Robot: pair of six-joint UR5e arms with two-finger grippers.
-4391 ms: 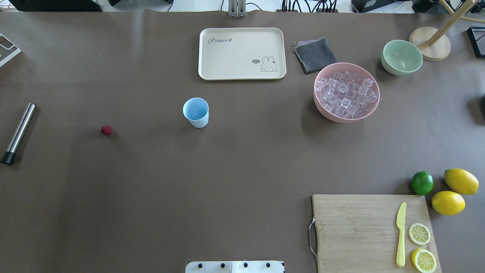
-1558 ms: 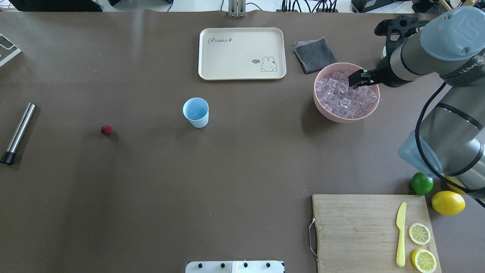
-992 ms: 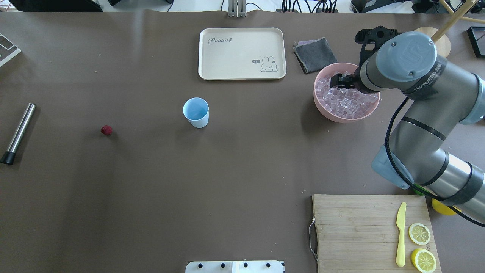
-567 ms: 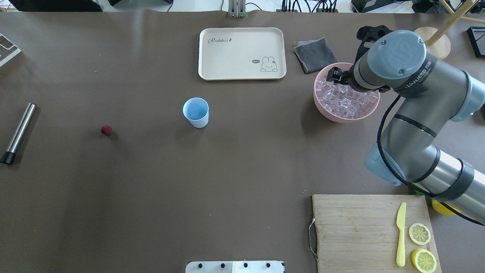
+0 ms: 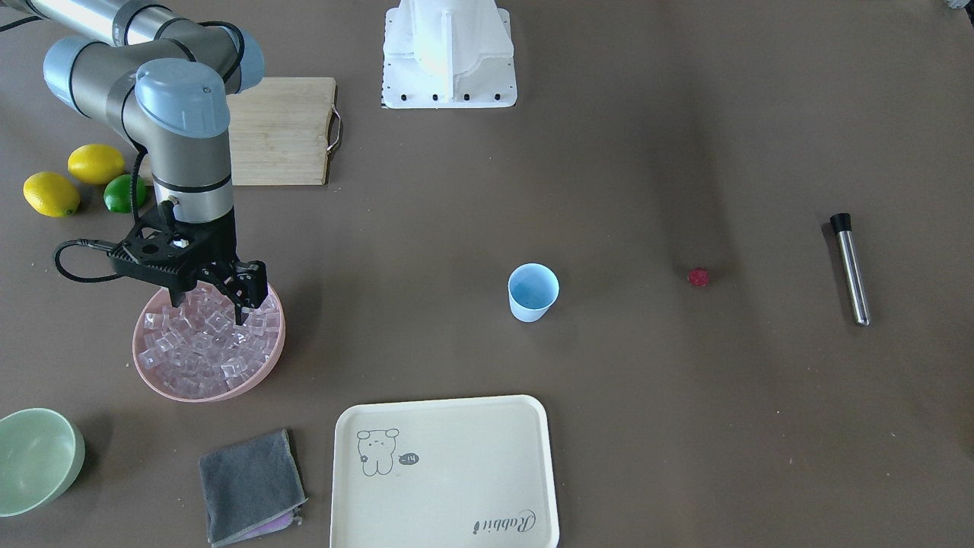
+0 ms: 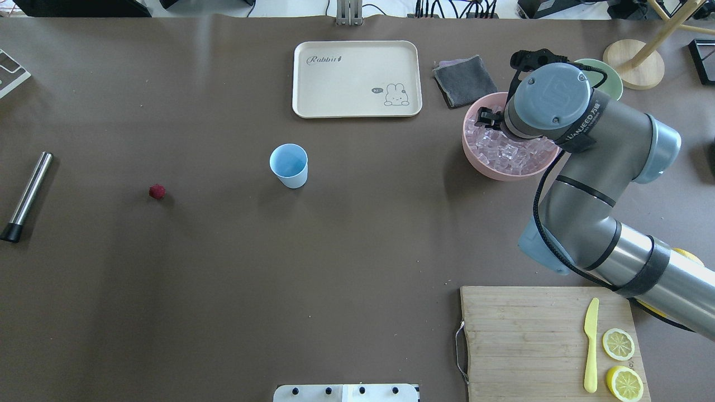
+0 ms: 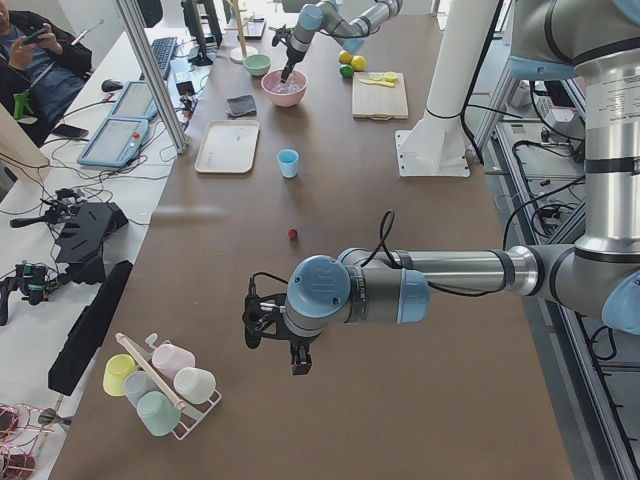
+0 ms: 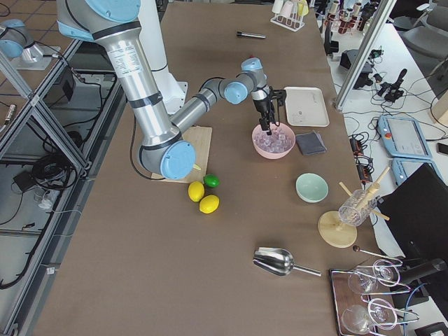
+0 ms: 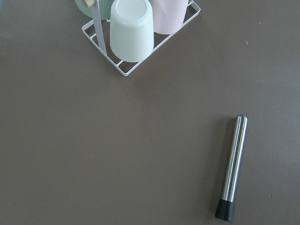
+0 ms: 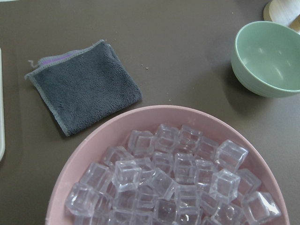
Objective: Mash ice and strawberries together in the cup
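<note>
If you start at the robot's left end of the table, the left gripper (image 7: pixel 297 358) hangs over bare table near a wire rack of upturned cups (image 9: pixel 133 33). It only shows from the side camera, so I can't tell whether its jaws are apart or together. Next comes a steel rod with a black cap (image 6: pixel 27 195), lying flat on its own. Then there's the strawberry (image 6: pixel 157 191), one small dark red piece sitting on the table, well apart from everything. Further right is the cup (image 6: pixel 289 165), light blue and upright, roughly mid-table. The berry is on one side of it and the ice is way off on the other.

Behind the cup there's a cream tray (image 6: pixel 313 89) with a rabbit drawing. Just right of that lies a folded grey cloth (image 6: pixel 465 81). Beside the cloth is the pink bowl (image 6: pixel 497 170), heaped with the ice (image 6: pixel 505 153), clear little cubes. The right gripper (image 5: pixel 209 304) points down at a tilt over that heap with its fingers spread. The tips are still some way above the top cubes and there's nothing between them that I can see. Past the bowl sits a pale green bowl (image 5: pixel 34 457). Nearer the robot there's a wooden cutting board (image 6: pixel 519 335) with a yellow knife (image 6: pixel 591 346) and lemon slices (image 6: pixel 618 344) on it.
</note>
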